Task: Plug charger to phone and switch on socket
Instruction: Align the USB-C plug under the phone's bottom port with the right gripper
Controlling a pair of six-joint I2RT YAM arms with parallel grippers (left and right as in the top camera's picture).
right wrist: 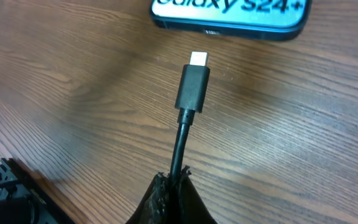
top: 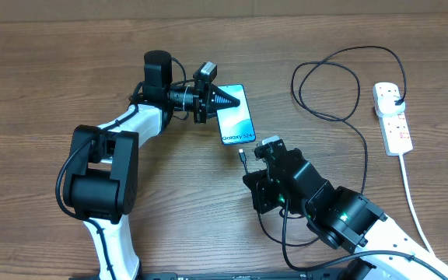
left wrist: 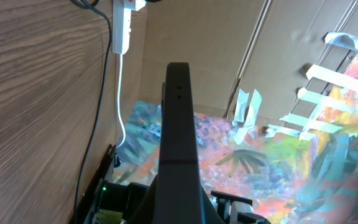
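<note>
The phone [top: 236, 115] is held up off the table, cyan screen up, its lettered end toward my right arm. My left gripper [top: 232, 98] is shut, with its tips gripping the phone. In the left wrist view the phone shows edge-on, held between the fingers. My right gripper [top: 253, 159] is shut on the charger cable [right wrist: 179, 149]. The plug tip [right wrist: 194, 78] points at the phone's bottom edge [right wrist: 229, 15], a short gap from its port. The white socket strip [top: 393, 117] lies at the far right, with the charger's black plug in it.
The black cable loops [top: 329, 85] across the table between the phone and the strip. The strip's thick white cord [top: 411, 194] runs toward the front right. The strip also shows in the left wrist view [left wrist: 123, 25]. A cardboard wall stands behind the table.
</note>
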